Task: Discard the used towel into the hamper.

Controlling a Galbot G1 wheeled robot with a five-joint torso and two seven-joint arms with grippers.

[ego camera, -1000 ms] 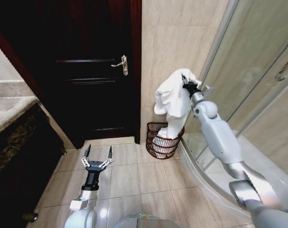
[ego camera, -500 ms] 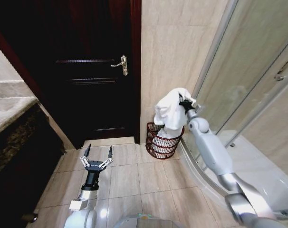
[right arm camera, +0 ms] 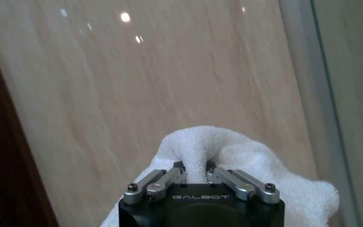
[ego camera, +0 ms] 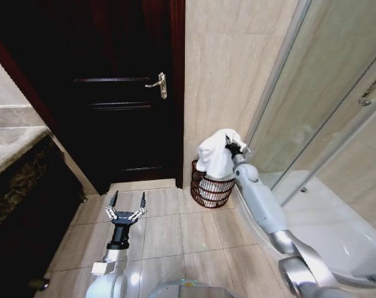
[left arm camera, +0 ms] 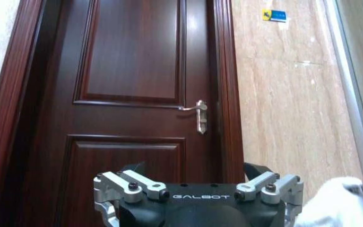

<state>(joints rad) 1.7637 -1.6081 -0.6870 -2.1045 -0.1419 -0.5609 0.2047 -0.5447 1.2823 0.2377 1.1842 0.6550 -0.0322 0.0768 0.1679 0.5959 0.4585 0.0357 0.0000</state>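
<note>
one white towel (ego camera: 215, 156), one wire hamper (ego camera: 206, 193), one dark door (ego camera: 113, 93), two claws, left claw (ego camera: 127, 200), right claw (ego camera: 227, 144)

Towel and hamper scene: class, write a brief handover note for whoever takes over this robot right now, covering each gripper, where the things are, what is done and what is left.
Right gripper: shut on the white towel, held above the hamper.
Left gripper: open, parked low over the floor tiles in front of the dark door.
Hamper: on the floor in the corner by the tiled wall and the shower glass; the towel's lower end hangs into it.
Done: towel carried to the hamper.
Left: let go of the towel so that it lies wholly inside.
</note>
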